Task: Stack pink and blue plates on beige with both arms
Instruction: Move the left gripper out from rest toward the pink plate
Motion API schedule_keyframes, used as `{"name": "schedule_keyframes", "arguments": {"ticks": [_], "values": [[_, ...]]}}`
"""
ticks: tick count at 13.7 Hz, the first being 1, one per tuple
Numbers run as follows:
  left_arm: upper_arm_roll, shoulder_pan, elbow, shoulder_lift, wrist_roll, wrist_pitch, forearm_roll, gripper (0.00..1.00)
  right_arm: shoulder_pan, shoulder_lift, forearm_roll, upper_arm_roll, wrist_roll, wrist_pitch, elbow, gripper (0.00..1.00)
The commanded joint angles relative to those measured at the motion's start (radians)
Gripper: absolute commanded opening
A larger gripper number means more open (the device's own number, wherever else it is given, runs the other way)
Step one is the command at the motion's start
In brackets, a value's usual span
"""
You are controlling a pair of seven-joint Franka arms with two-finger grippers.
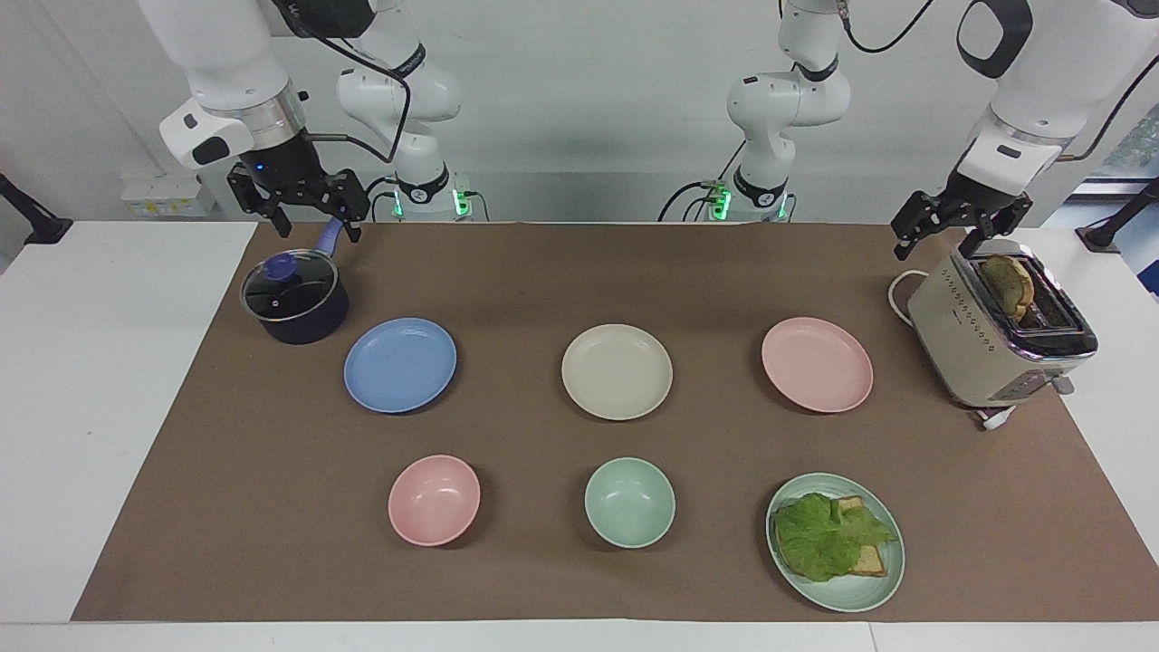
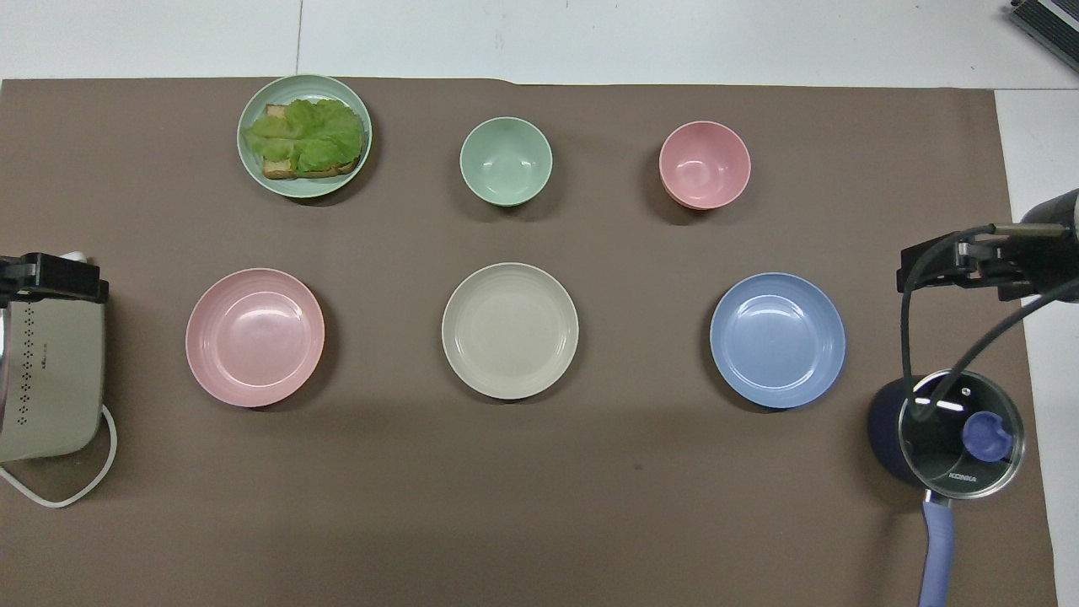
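On the brown mat [image 1: 543,272] the beige plate [image 1: 617,371] sits between the pink plate [image 1: 817,364] and blue plate [image 1: 400,365], all apart; our left gripper [image 1: 960,226] and right gripper [image 1: 299,206] hang spread and empty, so we must first reach down.

In the facing view, three plates lie in one row across the middle of the frame, all apart. The plate by the pot [image 1: 399,365] is at centre left, the middle plate [image 1: 617,371] at the centre, and the plate by the toaster [image 1: 817,364] at centre right. The pot [image 1: 294,303], with the lid [image 1: 290,285] on it, stands at upper left, just beside its plate. The toaster [image 1: 991,340] stands at upper right, with bread [image 1: 1007,282] in its slot. In the lower row, the first bowl [image 1: 434,500] is left of centre, the second bowl [image 1: 629,502] at the centre, and the plate with food [image 1: 835,541] at lower right.
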Motion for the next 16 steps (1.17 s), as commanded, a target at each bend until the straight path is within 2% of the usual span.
{"name": "schedule_keyframes", "arguments": {"ticks": [1,6,8,11,13,16], "values": [[0.01,-0.016,-0.009,-0.006,0.001,0.011,0.014,1.0,-0.009,-0.024,-0.007,0.003,0.002,0.02,-0.03,1.0],[0.012,-0.002,-0.037,-0.011,0.001,0.014,0.014,1.0,-0.012,-0.024,-0.007,0.003,-0.005,0.018,-0.03,1.0],[0.013,0.007,-0.108,-0.003,-0.003,0.058,0.014,1.0,-0.012,-0.026,-0.006,0.004,0.002,0.018,-0.035,1.0],[0.013,0.024,-0.243,0.001,-0.008,0.209,0.012,1.0,-0.012,-0.032,-0.006,0.003,0.003,0.027,-0.046,1.0],[0.013,0.03,-0.299,0.03,-0.012,0.29,0.012,1.0,-0.012,-0.032,-0.006,0.003,0.003,0.029,-0.046,1.0],[0.013,0.04,-0.322,0.105,-0.008,0.325,0.012,1.0,-0.012,-0.033,-0.006,0.003,0.005,0.029,-0.047,1.0]]}}
